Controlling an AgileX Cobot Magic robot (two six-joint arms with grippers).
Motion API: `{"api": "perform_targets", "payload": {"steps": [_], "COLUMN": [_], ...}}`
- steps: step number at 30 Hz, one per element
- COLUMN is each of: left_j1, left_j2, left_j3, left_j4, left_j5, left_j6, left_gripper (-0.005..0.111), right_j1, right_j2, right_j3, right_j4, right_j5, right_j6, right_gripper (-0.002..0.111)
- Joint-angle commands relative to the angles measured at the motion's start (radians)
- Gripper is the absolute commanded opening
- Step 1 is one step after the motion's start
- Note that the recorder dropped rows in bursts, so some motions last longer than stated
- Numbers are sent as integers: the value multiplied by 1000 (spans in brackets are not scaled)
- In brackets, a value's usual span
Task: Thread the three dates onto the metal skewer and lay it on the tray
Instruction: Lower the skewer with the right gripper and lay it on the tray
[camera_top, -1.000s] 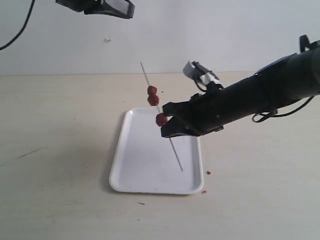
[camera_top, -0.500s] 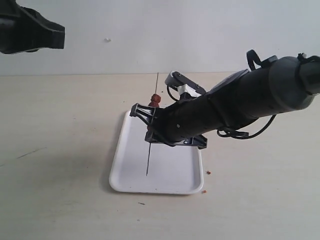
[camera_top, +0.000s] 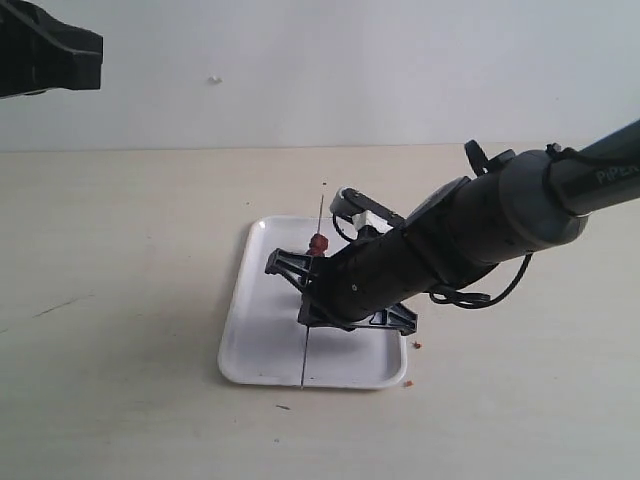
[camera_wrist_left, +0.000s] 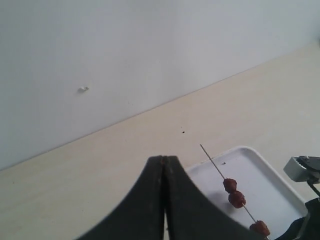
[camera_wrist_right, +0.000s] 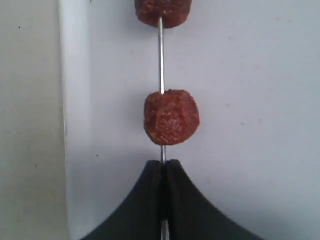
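Note:
My right gripper (camera_top: 310, 290) hangs low over the white tray (camera_top: 255, 330), shut on the thin metal skewer (camera_top: 321, 205). The skewer runs almost straight from far to near across the tray, its near tip reaching the front rim. From outside, one date (camera_top: 318, 243) shows above the gripper. In the right wrist view the gripper (camera_wrist_right: 163, 162) pinches the skewer (camera_wrist_right: 161, 60) just below a date (camera_wrist_right: 171, 117), with another date (camera_wrist_right: 162, 12) further along. The left wrist view shows three dates (camera_wrist_left: 237, 199) on the skewer (camera_wrist_left: 212, 161). My left gripper (camera_wrist_left: 164, 159) is shut and empty, raised far off.
The left arm (camera_top: 40, 55) sits high in the upper left corner of the exterior view. Small reddish crumbs (camera_top: 417, 345) lie on the beige table beside the tray's right front corner. A white wall stands behind the table.
The right arm has swung down over the tray and turned the skewer from a slant to nearly straight, its near tip now at the front rim. The left arm moved to the upper left.

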Motion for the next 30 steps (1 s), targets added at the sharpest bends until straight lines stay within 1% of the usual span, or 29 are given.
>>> {"api": "perform_targets", "payload": {"steps": [1, 2, 3, 4, 5, 7, 8, 9, 12, 17, 20, 23, 24, 26, 27, 29, 30], "left_j1": [1, 1, 1, 1, 1, 1, 1, 1, 1, 1, 1, 1, 1, 1, 1, 1, 1], "left_j2": [-8, -8, -8, -8, -8, -8, -13, -21, -93, -246, -407, -547, -600, -693, -741, -834, -878], "left_j3": [6, 6, 6, 6, 6, 6, 6, 6, 35, 113, 181, 245, 269, 311, 333, 372, 394], "left_j4": [-2, -2, -2, -2, -2, -2, -2, -2, -2, -2, -13, -18, -31, -44, -52, -67, -71], "left_j5": [6, 6, 10, 10, 11, 13, 14, 19, 18, -34, -87, -110, -115, -119, -119, -119, -119], "left_j6": [2, 2, 2, 2, 2, 2, 2, 2, 7, 7, 5, 0, 0, 0, 0, 0, 0], "left_gripper": [0, 0, 0, 0, 0, 0, 0, 0, 0, 0, 0, 0, 0, 0, 0, 0, 0], "right_j1": [3, 3, 3, 3, 3, 3, 3, 3, 3, 3, 3, 3, 3, 3, 3, 3, 3], "right_j2": [2, 2, 2, 2, 2, 2, 2, 2, 0, -42, -103, -169, -194, -242, -272, -314, -342], "right_j3": [2, 2, 2, 2, 2, 2, 2, 2, 2, 2, 2, 2, 2, 2, 2, 2, 2], "right_j4": [-41, -44, -44, -44, -44, -44, -44, -44, -44, -156, -238, -299, -347, -422, -473, -535, -550], "right_j5": [2, 2, 2, 2, 4, 6, 6, 6, 15, 20, 29, 26, 28, 32, 36, 41, 41], "right_j6": [-12, -12, -12, -12, -12, -12, -12, -12, -18, -15, -8, -13, -20, -20, -20, -20, -18], "right_gripper": [1, 2, 7, 15, 19, 33, 37, 38, 38, 38, 38, 38, 36, 29, 21, 10, 3]}}
